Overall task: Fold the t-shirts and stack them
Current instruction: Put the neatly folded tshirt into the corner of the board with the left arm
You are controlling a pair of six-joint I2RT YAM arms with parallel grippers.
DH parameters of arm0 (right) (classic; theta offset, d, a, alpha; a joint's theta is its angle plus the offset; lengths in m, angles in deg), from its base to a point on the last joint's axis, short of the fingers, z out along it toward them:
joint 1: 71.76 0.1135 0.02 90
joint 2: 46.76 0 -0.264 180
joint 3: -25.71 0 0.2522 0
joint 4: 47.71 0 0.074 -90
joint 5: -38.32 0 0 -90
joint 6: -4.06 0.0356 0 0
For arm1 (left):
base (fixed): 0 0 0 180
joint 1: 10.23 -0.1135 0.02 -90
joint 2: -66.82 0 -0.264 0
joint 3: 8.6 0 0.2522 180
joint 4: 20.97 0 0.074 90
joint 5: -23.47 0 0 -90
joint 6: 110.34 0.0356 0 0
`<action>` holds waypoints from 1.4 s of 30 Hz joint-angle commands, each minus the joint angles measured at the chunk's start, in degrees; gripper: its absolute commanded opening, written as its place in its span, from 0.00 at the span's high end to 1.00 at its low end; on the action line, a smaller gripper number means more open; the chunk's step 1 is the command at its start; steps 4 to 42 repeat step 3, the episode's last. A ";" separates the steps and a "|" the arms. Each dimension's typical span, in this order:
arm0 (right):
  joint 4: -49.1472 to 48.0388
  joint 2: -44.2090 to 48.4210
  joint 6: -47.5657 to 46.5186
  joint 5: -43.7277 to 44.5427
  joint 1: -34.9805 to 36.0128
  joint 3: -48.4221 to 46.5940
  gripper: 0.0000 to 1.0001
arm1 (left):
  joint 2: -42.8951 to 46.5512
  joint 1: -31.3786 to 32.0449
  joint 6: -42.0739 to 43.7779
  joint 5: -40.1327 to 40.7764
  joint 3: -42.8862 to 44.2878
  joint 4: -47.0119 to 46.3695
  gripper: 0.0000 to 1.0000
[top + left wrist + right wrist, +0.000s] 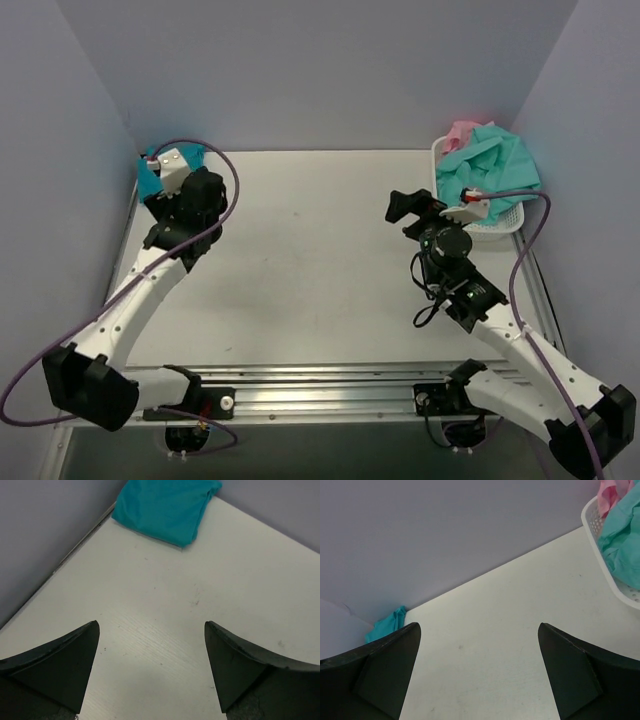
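A deep teal-blue t-shirt [150, 182] lies folded in the table's back left corner. It fills the top of the left wrist view [165, 507] and peeks in at the far left of the right wrist view [385, 626]. My left gripper [190, 195] hovers just in front of it, open and empty [151, 625], apart from the cloth. A mint-green t-shirt [495, 165] and a pink t-shirt [462, 132] lie crumpled in the white basket [505, 222]. My right gripper [410, 207] is open and empty [479, 626], left of the basket.
The white perforated basket [600, 545] stands at the back right, by the right wall, holding the mint-green shirt [625, 540] and the pink shirt [609, 495]. Grey walls close in the back and both sides. The pale table [320, 250] lies between the arms.
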 commanded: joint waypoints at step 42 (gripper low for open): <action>5.56 2.46 -0.65 6.87 2.73 -1.54 0.00 | 4.88 1.11 3.11 -1.24 -3.13 -6.18 0.06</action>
